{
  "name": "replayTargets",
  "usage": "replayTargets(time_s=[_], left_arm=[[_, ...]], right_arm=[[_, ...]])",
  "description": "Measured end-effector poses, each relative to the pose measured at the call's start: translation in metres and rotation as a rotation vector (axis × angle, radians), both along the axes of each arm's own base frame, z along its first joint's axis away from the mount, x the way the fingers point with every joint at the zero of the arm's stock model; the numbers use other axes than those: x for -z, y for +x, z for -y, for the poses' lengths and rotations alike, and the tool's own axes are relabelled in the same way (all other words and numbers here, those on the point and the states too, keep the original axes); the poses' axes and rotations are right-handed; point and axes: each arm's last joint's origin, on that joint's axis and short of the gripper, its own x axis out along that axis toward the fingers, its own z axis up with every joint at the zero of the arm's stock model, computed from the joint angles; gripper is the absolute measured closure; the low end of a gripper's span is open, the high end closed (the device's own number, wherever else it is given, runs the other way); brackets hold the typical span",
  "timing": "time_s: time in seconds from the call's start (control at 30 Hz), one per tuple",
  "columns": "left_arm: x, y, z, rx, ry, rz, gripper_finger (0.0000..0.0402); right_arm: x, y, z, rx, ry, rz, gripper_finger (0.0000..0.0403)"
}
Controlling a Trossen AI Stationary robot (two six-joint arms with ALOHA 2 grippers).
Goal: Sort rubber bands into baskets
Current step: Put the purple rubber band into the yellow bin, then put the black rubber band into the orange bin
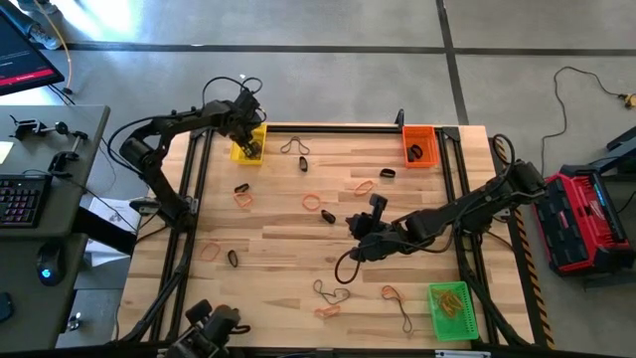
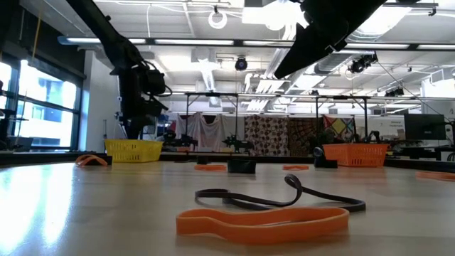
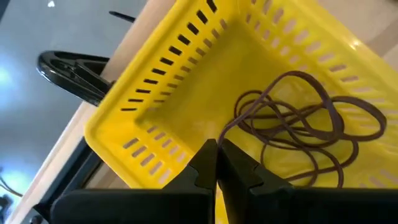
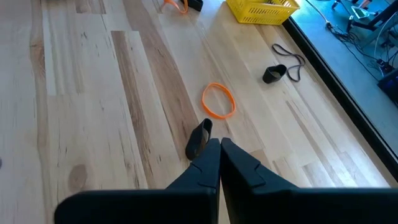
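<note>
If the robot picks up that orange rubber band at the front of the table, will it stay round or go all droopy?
Probably droopy. The orange rubber band is a thin strip lying flat and squashed long, not holding a round shape. It looks light for its size, so it would likely dangle. Lying so flat on the table, it may be tricky to get under.

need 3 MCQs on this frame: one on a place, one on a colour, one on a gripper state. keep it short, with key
1. Where is the left gripper?
A. over the yellow basket
B. over the green basket
C. at mid-table

2. What colour is the basket at the table's far right corner?
A. green
B. yellow
C. orange

3. How are the right gripper fingers?
A. wide open
B. shut, empty
C. shut on an orange band

Key: 1 A, its wrist view looks straight down into the yellow basket, which holds dark bands. 2 C, the orange basket sits there in the high view. 3 B, the fingers meet with nothing between them, just short of a black band.
</note>
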Motion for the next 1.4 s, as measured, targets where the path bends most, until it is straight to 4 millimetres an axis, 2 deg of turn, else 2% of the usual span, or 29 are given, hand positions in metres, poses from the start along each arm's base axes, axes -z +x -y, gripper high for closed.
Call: replayTargets(time_s=[0.13, 0.47, 0.77, 1.0, 1.27, 1.4], left_arm=[[0.000, 0.005, 0.003, 0.039, 0.004, -0.008, 0.0388], [0.000, 0.014, 0.010, 0.110, 0.025, -0.050, 0.0329], [-0.001, 0.014, 0.009, 0.098, 0.054, -0.090, 0.0319], [-0.010, 0.018, 0.019, 0.127, 0.059, -0.086, 0.0335], [-0.043, 0.036, 0.052, 0.198, 0.141, 0.005, 0.0392], [-0.061, 0.043, 0.071, 0.236, 0.165, 0.093, 0.0399]], right_arm=[[0.000, 0.000, 0.000, -0.003, 0.003, -0.001, 0.0403], [0.000, 0.000, 0.000, -0.007, 0.008, -0.003, 0.0403], [0.000, 0.000, 0.000, -0.008, 0.010, -0.003, 0.0403], [0.000, 0.000, 0.000, -0.008, 0.010, -0.003, 0.0403], [-0.002, 0.002, -0.001, -0.011, 0.036, 0.026, 0.0403], [-0.003, 0.005, -0.003, -0.045, 0.057, 0.043, 0.0403]])
